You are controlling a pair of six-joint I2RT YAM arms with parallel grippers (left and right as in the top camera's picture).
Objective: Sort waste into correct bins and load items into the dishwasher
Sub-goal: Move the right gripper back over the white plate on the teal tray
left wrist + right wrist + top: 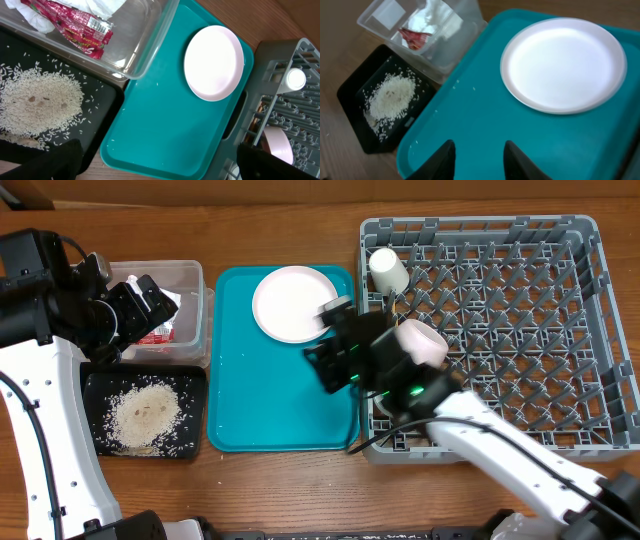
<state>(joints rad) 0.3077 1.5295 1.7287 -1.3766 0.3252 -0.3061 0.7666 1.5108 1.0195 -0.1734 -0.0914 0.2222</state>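
A wooden table point(275, 480) serves as the work surface.

Nearest the front edge, on the left, the shallow black tray point(97, 385) is located. The loose rice point(145, 415) is heaped in its middle, with stray grains scattered around the heap.

Just beside it, to the right, the large teal tray point(270, 400) is placed. The right gripper point(475, 162) is held over the near right part of this tray. Its fingers point(442, 160) are seen parted by a narrow gap. Nothing is held between them.

The grey dish rack point(480, 225) occupies the right side of the table and lies against the teal tray. Inside the rack, close to its left wall and beside the right wrist, the pink bowl point(425, 340) is seated among the pegs.

Farther back, the pale pink plate point(293, 302) lies flat on the far end of the teal tray, untouched.

At the far left, behind the black tray, the clear tub point(200, 290) is positioned. The red snack wrapper point(80, 25) and the crumpled white napkin point(100, 6) are contained in it. The left gripper point(157, 150) is suspended above this area with its fingers spread wide, and nothing is gripped.

In the rack's far left corner, the cream cup point(388, 270) is lodged among the pegs.
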